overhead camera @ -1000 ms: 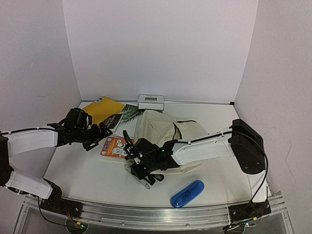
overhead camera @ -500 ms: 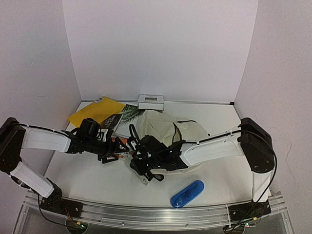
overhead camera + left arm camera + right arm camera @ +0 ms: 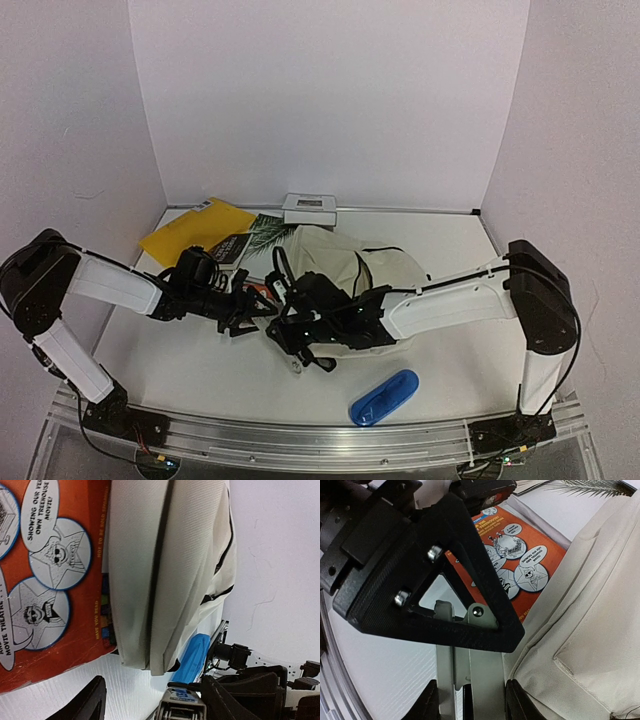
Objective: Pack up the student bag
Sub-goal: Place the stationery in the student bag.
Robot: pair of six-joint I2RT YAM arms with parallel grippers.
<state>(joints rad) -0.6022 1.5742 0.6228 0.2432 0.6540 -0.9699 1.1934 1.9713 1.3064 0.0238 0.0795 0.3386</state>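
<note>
The cream student bag (image 3: pixel 350 268) lies mid-table, and also shows in the left wrist view (image 3: pixel 170 555) and the right wrist view (image 3: pixel 590 605). An orange comic book (image 3: pixel 262 288) lies against its left edge (image 3: pixel 45 580). My right gripper (image 3: pixel 290 335) sits at the bag's front-left corner. Its fingers (image 3: pixel 472 705) are shut on a grey metal-looking piece (image 3: pixel 487 670) that I cannot identify. My left gripper (image 3: pixel 250 312) is open and empty, facing the right gripper closely (image 3: pixel 162 697), and one of its black fingers lies over the grey piece.
A blue pencil case (image 3: pixel 384 397) lies near the front rail (image 3: pixel 320 440). A yellow book (image 3: pixel 195 228), a palm-leaf book (image 3: pixel 262 232) and a small white box (image 3: pixel 309 208) sit at the back. White walls enclose three sides.
My left arm has swung in from the left across the orange book to meet the right gripper. The right gripper has risen slightly at the bag's corner.
</note>
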